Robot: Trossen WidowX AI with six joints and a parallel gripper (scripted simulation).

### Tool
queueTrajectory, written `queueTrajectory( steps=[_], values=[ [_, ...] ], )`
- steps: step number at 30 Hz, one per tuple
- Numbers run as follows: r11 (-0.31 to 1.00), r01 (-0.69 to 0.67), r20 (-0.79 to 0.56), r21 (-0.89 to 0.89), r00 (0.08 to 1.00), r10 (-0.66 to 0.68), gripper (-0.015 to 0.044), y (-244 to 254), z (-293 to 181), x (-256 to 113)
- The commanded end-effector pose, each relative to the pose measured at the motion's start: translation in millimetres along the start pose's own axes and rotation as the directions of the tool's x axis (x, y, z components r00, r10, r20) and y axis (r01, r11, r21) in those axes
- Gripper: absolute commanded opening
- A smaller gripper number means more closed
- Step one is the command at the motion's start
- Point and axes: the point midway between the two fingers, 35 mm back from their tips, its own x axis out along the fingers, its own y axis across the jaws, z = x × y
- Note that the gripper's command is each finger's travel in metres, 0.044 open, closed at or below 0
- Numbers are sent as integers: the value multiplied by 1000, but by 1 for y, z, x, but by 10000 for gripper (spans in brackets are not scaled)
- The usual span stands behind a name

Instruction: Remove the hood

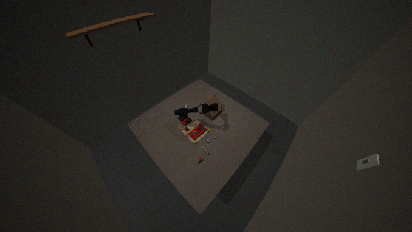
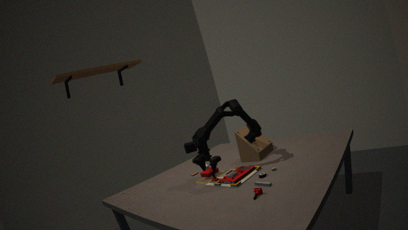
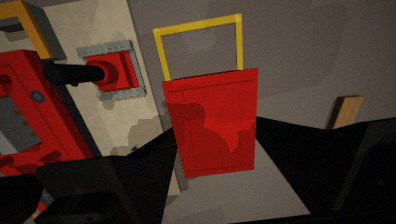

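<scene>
The red hood [image 1: 185, 122] [image 2: 209, 173] [image 3: 215, 125] is a flat rectangular panel between my fingers. My gripper [image 2: 210, 173] [image 3: 212, 125] is shut on its two sides and holds it low, roughly level, over the near part of the marked area. The marked area's yellow outline [image 1: 180, 126] [image 2: 197, 182] [image 3: 197, 25] sticks out beyond the hood's far edge in the wrist view; its near part is hidden by the hood. Whether the hood touches the table cannot be told. The red toy car [image 1: 197, 132] [image 2: 245, 171] [image 3: 50, 107] lies beside it on a cream base.
A black-handled red part [image 3: 115, 72] stands on the base close beside the hood. A small wooden block [image 2: 194, 174] [image 3: 346, 111] lies on the other side. A wheel [image 1: 208, 140] [image 2: 262, 174], a grey bar [image 2: 263, 183] and a red-and-black piece [image 2: 257, 191] lie beyond the car.
</scene>
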Motion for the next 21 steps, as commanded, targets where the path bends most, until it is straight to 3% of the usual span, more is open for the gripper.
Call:
queueTrajectory(
  steps=[1,21],
  values=[
    [1000,-3,4,7,1000,3,0,0,0,1],
    [1000,-3,4,7,1000,3,0,0,0,11]
  ],
)
